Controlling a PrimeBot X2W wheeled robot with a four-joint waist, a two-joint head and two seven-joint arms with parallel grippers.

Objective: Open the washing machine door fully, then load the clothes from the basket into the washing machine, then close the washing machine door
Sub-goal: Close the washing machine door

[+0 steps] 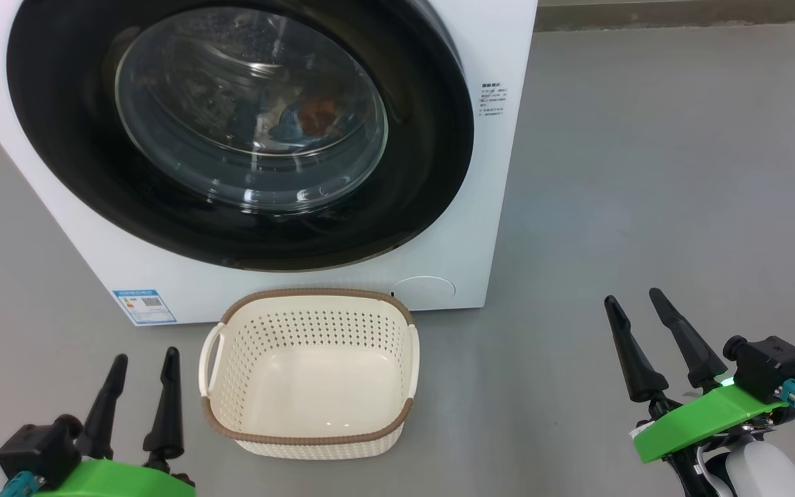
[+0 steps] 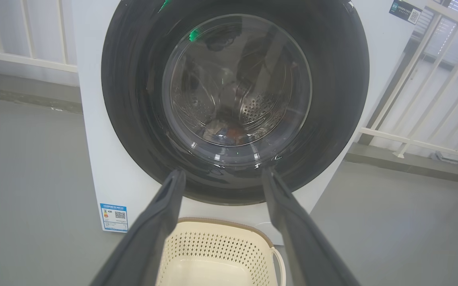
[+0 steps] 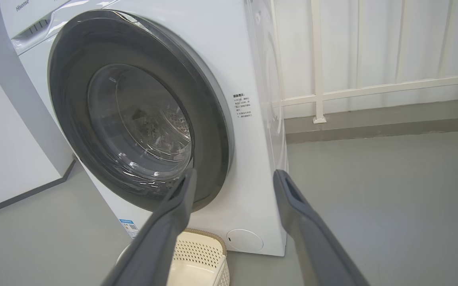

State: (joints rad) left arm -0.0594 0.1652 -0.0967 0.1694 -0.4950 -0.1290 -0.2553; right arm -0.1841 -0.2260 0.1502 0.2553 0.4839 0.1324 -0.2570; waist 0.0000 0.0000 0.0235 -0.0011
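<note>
The washing machine [image 1: 501, 207] stands in front of me with its glossy black washing machine door [image 1: 66, 152] shut flat against it. Through the glass I see the clothes [image 1: 304, 117], blue and orange-brown, lying in the steel drum. The clothes [image 2: 229, 133] also show low in the drum in the left wrist view. The basket [image 1: 315, 295] sits on the floor right below the door, only bare cream plastic showing inside. My left gripper [image 1: 145, 356] hangs open left of the basket. My right gripper [image 1: 632, 297] is open well to the right, nothing between its fingers.
Grey floor [image 1: 646, 172] stretches to the right of the machine. A white railing [image 3: 316, 99] runs behind and beside it. A pale wall panel [image 3: 6, 159] stands at its other side. A small blue label [image 1: 143, 306] marks the machine's lower corner.
</note>
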